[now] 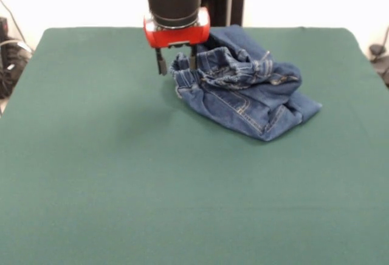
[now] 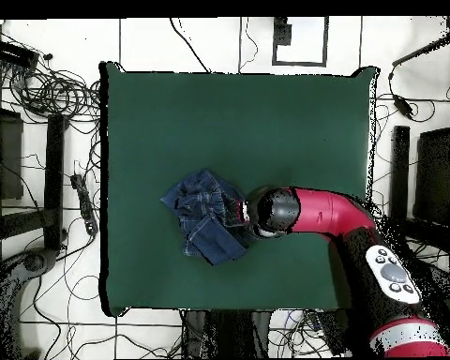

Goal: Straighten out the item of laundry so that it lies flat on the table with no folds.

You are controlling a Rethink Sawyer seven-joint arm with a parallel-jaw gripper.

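The dark blue denim jeans (image 1: pixel 243 92) lie crumpled in a heap on the far right-middle of the dark green table (image 1: pixel 91 168), with the gathered waistband turned up toward the left and folds over the legs. My gripper (image 1: pixel 176 62) hangs at the heap's left edge. It is open, with one finger (image 1: pixel 161 63) over bare table and the other at the waistband. In the overhead view the jeans (image 2: pixel 201 214) lie bunched left of the arm's red and black wrist (image 2: pixel 276 212), which hides the fingers.
The arm's red link (image 2: pixel 332 214) reaches in over the table (image 2: pixel 219 122) from the right of the overhead view. Cables and stands (image 2: pixel 41 89) lie on the floor around the table. The robot's pedestal (image 1: pixel 225 0) stands behind the far edge.
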